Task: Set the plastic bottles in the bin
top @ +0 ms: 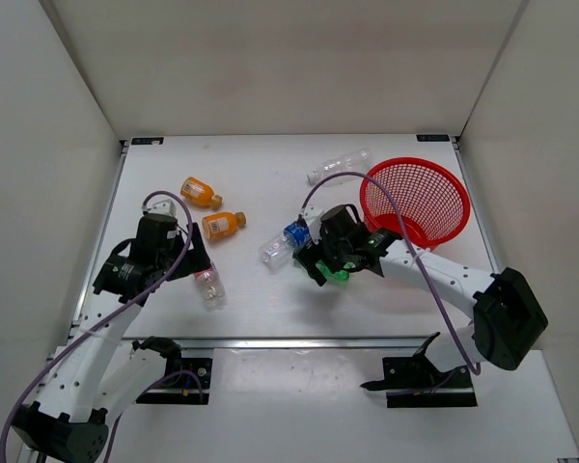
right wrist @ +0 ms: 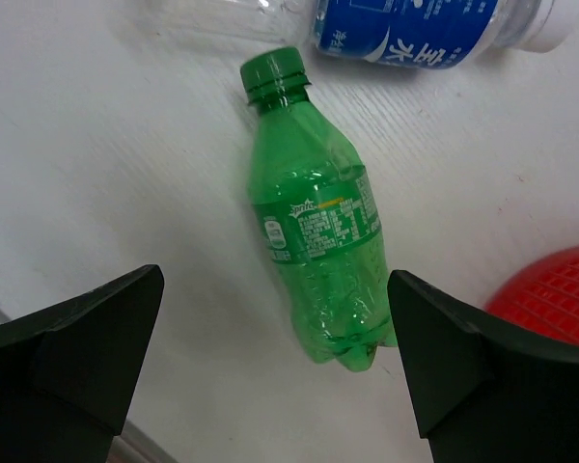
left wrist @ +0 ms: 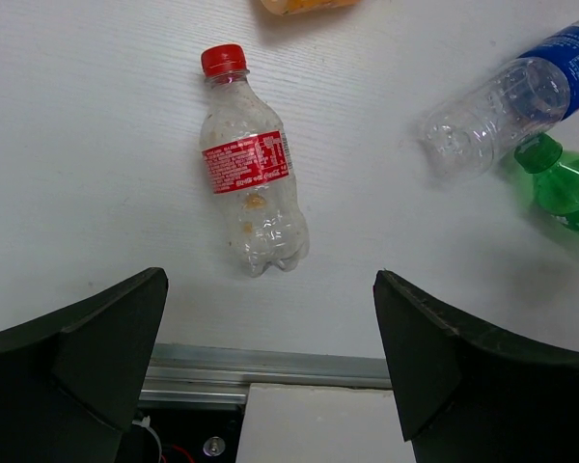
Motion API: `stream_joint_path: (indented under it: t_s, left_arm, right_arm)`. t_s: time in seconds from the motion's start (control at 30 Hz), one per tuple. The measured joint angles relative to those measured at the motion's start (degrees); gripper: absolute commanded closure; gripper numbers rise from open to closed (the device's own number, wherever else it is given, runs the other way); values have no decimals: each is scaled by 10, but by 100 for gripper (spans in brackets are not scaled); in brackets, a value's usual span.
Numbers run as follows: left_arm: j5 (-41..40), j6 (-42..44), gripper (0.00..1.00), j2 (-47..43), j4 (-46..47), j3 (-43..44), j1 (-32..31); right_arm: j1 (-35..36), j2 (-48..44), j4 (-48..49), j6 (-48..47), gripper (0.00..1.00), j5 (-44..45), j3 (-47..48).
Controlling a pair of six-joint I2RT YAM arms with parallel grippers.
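Toward the far right corner of the table [top: 270,318] stood the bin [top: 460,198], with no bottle visible inside it; all six plastic bottles lay on their sides on the table. The right pincer [right wrist: 275,273] hung released, jaws wide, over the green bottle [right wrist: 318,251] near the table's middle, whose cap sat just beside the blue-labelled bottle [right wrist: 434,24]. The left pincer [left wrist: 270,275] was likewise released above the red-capped bottle [left wrist: 251,183] by the near edge on the left. Two orange bottles [top: 201,192] [top: 222,224] lay further back on the left, and a plain clear bottle [top: 338,166] lay toward the far edge, beside the bin. The likely trouble was rolling: a finger landing off the round body could send either bottle skidding away, and the green one could knock its blue-labelled neighbour. The thin plastic might also buckle and slip under a hard squeeze. A low swing to the right could catch the bin's flared rim and shove it.
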Motion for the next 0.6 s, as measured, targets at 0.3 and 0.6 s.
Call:
stream_joint_path:
  t_s: [0.3, 0.6]
  left_arm:
    - [-1, 5, 2, 10, 4, 0, 2]
    - [0, 0, 1, 7, 8, -4, 5]
  right_arm:
    - [-8, 45, 48, -72, 1, 15, -43]
    - [-27, 109, 135, -91, 21, -6, -69]
